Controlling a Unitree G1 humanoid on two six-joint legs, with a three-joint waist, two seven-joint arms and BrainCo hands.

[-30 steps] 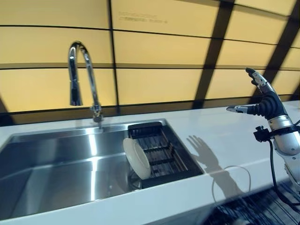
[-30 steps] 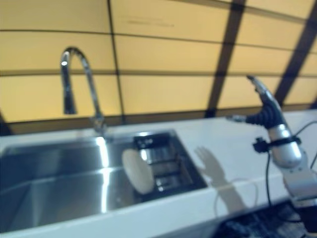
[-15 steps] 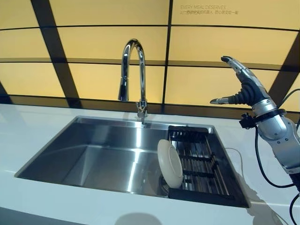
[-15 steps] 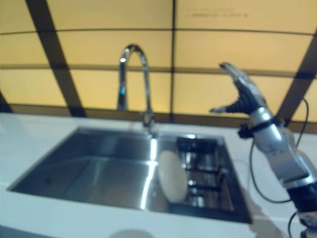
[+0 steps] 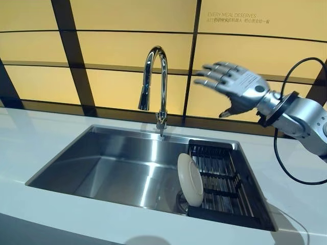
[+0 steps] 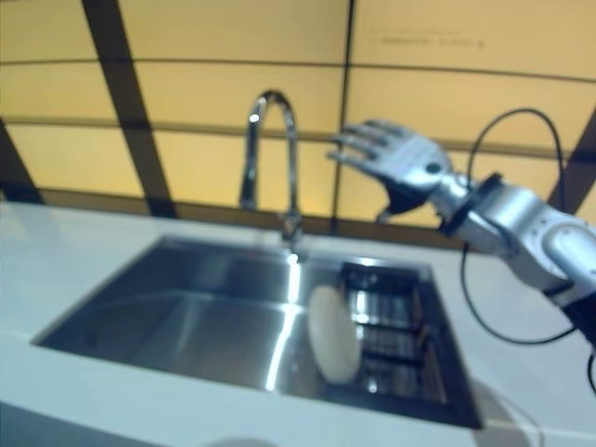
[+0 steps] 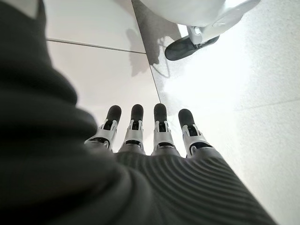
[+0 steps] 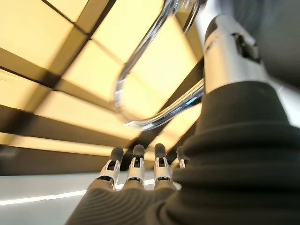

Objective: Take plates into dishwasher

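Observation:
A white plate stands on edge in the steel sink, leaning against a black rack at the sink's right end. My right hand hovers open in the air above the rack, fingers spread toward the faucet, well above the plate and touching nothing. Its wrist view shows straight fingers with the faucet's curve beyond them. My left hand appears only in its wrist view, open with straight fingers over the floor, holding nothing.
White counter runs around the sink, with a wide strip on the right. A yellow panelled wall with dark stripes stands right behind the faucet.
The camera has shifted, so the sink sits differently in view. My right hand has swung left from beside the rack to above it, turning its fingers toward the faucet.

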